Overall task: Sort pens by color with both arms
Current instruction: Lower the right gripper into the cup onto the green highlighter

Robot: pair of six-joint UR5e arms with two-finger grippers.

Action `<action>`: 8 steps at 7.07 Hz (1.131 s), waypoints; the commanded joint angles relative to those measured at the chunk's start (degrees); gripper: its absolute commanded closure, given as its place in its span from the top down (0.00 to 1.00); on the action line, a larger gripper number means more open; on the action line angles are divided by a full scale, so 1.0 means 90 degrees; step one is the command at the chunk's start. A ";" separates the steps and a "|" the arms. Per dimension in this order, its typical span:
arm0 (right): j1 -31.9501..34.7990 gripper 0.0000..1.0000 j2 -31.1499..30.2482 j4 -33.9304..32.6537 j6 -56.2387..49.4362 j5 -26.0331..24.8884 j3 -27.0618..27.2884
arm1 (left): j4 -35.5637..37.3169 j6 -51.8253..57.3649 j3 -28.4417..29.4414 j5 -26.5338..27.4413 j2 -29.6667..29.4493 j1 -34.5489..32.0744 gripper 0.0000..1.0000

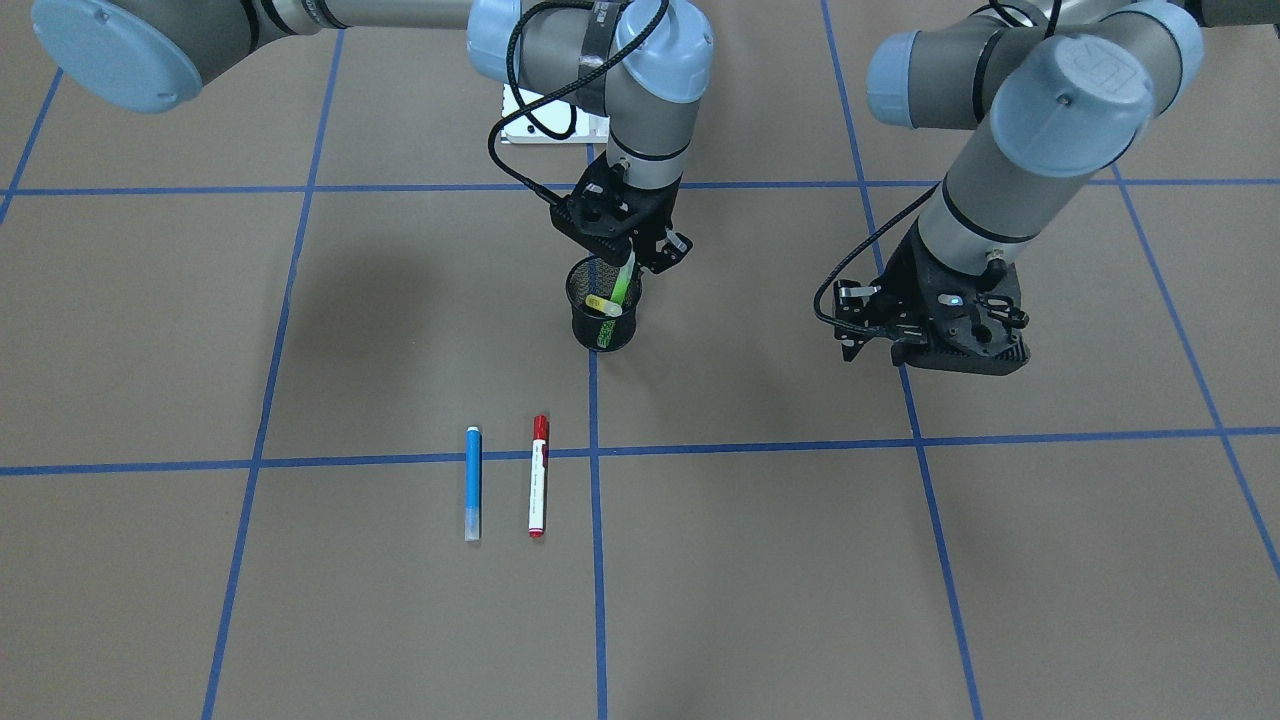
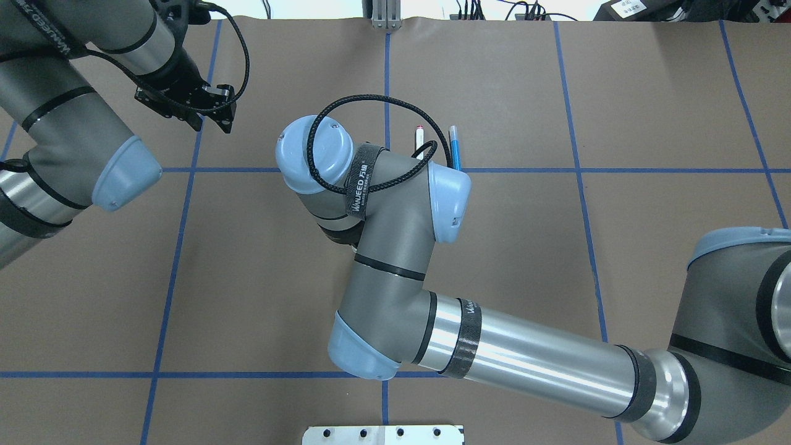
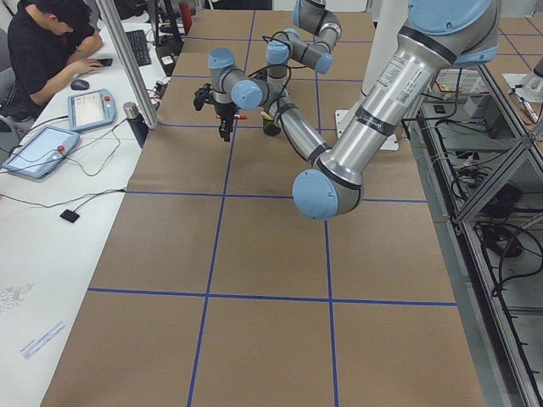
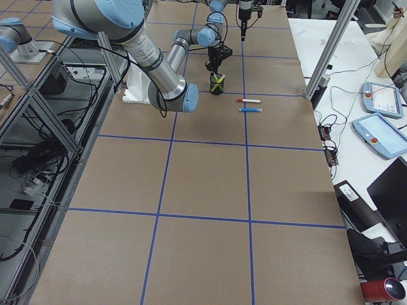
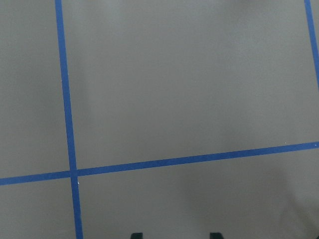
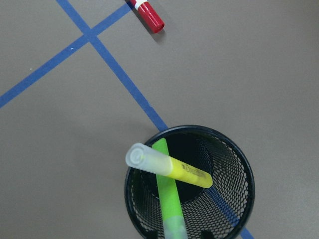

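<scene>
A black mesh cup (image 1: 605, 322) stands at mid-table and holds the lime green pen (image 6: 167, 191) and the yellow pen (image 6: 185, 172), which lies across the green one. My right gripper (image 1: 640, 262) hovers just over the cup. Its fingers look open on either side of the green pen's upper end (image 1: 623, 280). The blue pen (image 1: 473, 483) and the red-capped white pen (image 1: 538, 477) lie side by side on the table in front of the cup. My left gripper (image 1: 848, 320) is open and empty, held above bare table off to the cup's side.
Blue tape lines (image 5: 65, 99) divide the brown table into squares. The white base plate (image 2: 383, 434) sits at the robot's edge. An operator (image 3: 51, 42) and tablets are at a side desk. In the overhead view the right arm's wrist (image 2: 395, 210) hides the cup.
</scene>
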 commanded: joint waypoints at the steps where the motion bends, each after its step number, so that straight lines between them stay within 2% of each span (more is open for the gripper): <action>1: -0.0001 0.29 -0.0014 0.0000 0.0008 0.0000 0.0010 | 0.0002 0.0000 0.0007 0.0000 0.0002 0.0000 0.55; 5: 0.0009 0.01 -0.0063 -0.0282 -0.0011 0.0029 0.0185 | 0.0002 0.0000 0.0007 0.0010 0.0002 0.0010 0.55; 8: 0.0019 0.00 -0.0024 -0.0731 -0.0031 0.0039 0.0798 | 0.0002 0.0000 0.0007 0.0010 0.0002 0.0010 0.56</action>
